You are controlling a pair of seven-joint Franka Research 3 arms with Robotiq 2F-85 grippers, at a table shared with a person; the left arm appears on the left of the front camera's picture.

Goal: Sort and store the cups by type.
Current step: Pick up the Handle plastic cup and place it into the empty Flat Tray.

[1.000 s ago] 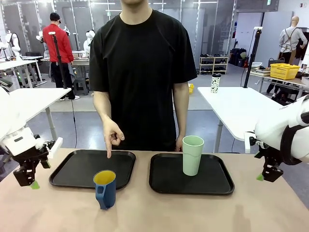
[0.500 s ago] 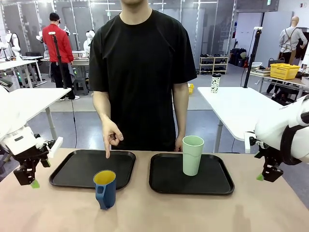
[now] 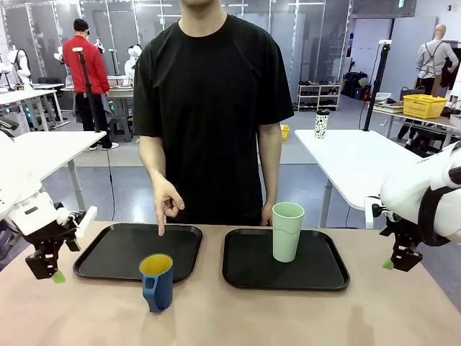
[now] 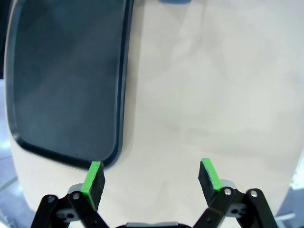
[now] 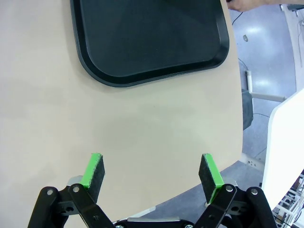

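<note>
Both are held wide apart and bare: left end effector [image 4: 151, 172] over the surface [image 4: 213, 95] | right end effector [image 5: 152, 165] near a black tray [image 5: 152, 38]

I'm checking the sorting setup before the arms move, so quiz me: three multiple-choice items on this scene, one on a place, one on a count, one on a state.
1. Where does the blue mug stand?
A. On the table, in front of the left tray
B. Inside that tray
C. On the floor

2. How many black trays lie on the table?
A. One
B. Two
C. Three

3. How is the left gripper?
A. Shut on the mug
B. Shut on nothing
C. Open and empty

Answers:
1 A: its base sits on bare table, short of the tray's rim.
2 B: the left tray and the right tray lie side by side.
3 C: its green pads stand wide apart over bare table.
</note>
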